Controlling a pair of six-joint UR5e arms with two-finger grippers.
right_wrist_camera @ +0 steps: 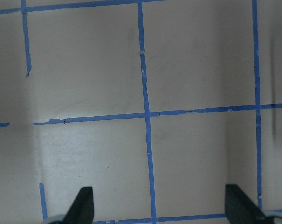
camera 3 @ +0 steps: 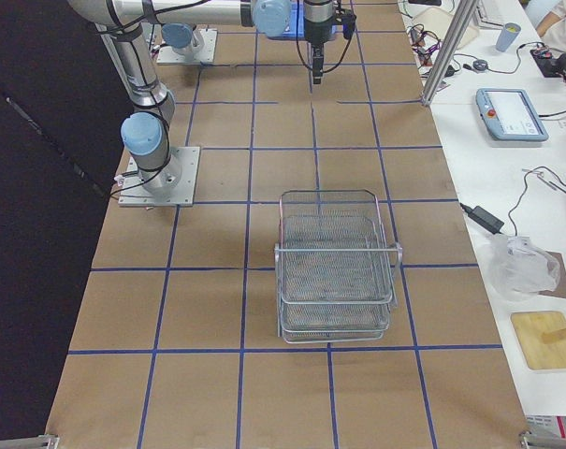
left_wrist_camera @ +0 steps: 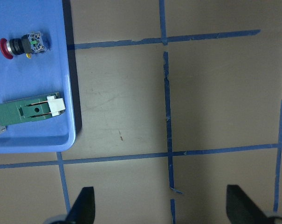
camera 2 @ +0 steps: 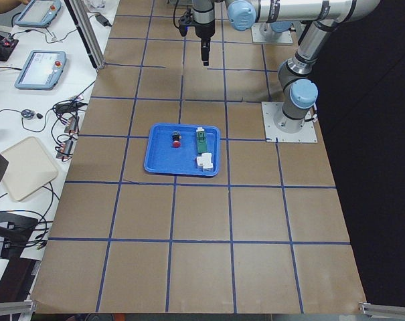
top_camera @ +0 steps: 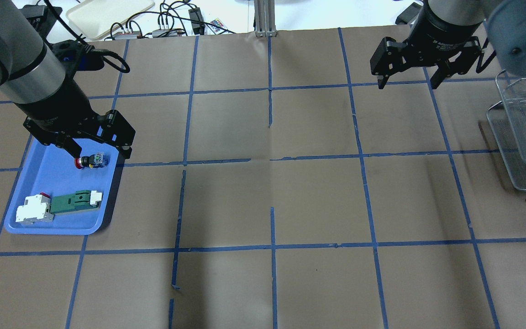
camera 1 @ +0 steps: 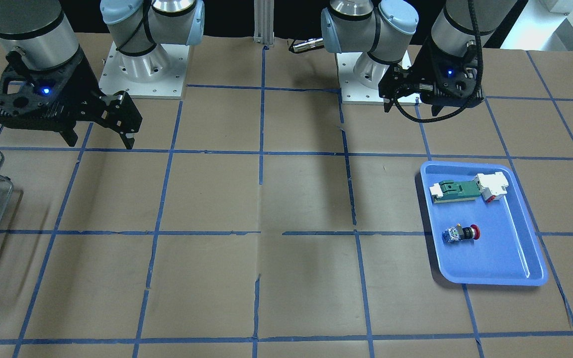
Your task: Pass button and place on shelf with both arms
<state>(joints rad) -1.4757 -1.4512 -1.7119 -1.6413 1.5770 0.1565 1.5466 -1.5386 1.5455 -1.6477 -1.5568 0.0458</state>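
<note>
The left gripper (top_camera: 101, 153) is seen held over bare table beside the blue tray (top_camera: 39, 228), fingers spread wide, nothing gripped. The button (top_camera: 90, 161) is found lying on its side inside that tray, red head turned to the robot's left, apart from the green-and-white part (top_camera: 73, 202) and short of the inner rim. The right gripper (top_camera: 408, 84) is held open too, near the shelf (top_camera: 523, 132) at the table's right edge. Broad taped table (top_camera: 318, 201) is left between them.

Brown blue-taped table (top_camera: 318, 205), blue tray (top_camera: 39, 178), wire shelf (camera 3: 334, 271)
</note>
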